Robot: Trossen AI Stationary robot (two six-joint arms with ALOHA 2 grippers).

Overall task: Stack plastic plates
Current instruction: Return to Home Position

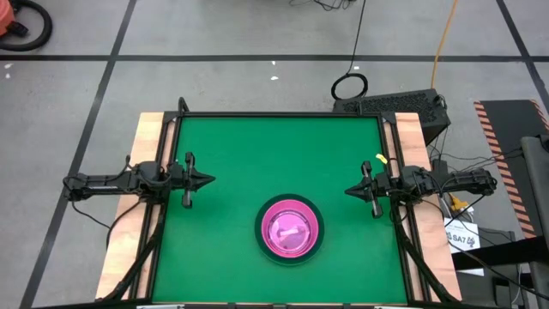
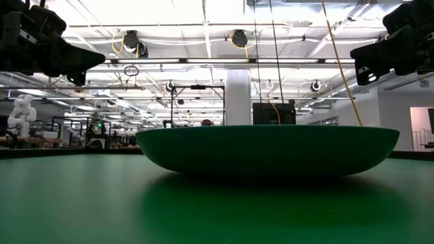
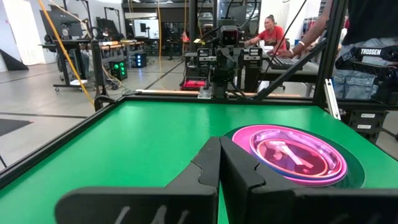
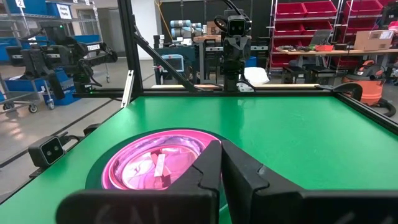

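Plates (image 1: pixel 292 229) stacked on counter (image 1: pixel 240 154), pink on top, dark green underneath. L gripper (image 1: pixel 206 181) & R gripper (image 1: pixel 350 190) raised at opposite sides, jaws together.

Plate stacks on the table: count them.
1: the stack of round plastic plates, pink over dark green, sits roughly between left gripper and right gripper; lower plates may be hidden.

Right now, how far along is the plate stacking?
Stacking looks done: all plates in view form one stack, pink ones nested on a dark one. Nothing is in hand; the left gripper and right gripper sit apart at the sides of the table, jaws shut. No loose plate is left.
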